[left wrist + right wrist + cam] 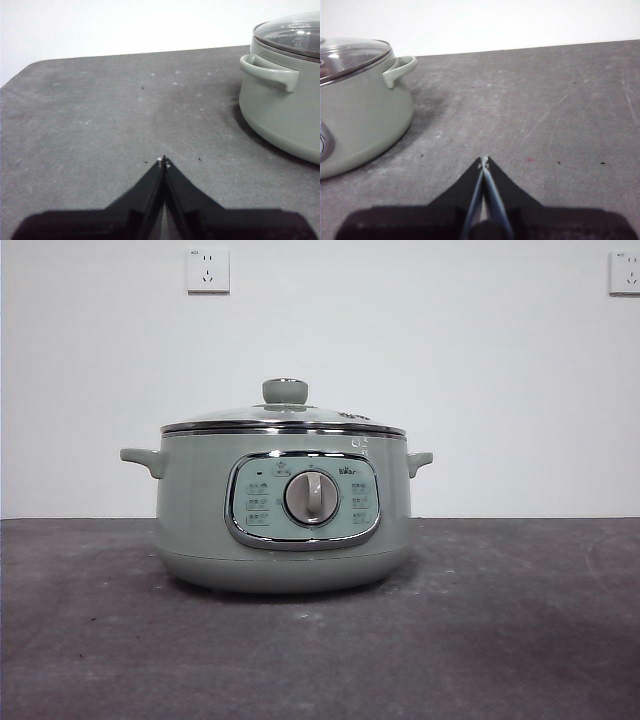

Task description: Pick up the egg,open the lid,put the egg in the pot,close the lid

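Nothing begun: the pot (pixel 283 510) sits mid-table (pixel 520 640) with the lid (pixel 284 416) on; no egg shows in any view. Left gripper (pixel 163 161) and right gripper (pixel 483 160) clenched, empty; step 1 needs finding the egg

I am looking across a dark grey table (pixel 520 640) whose matte top is showing pale scuffs and small dark specks. Behind it a plain white wall (pixel 480 380) is filling the background. Two white power sockets are sitting high on it, one (pixel 208 270) left, one (pixel 625 272) at the right edge.
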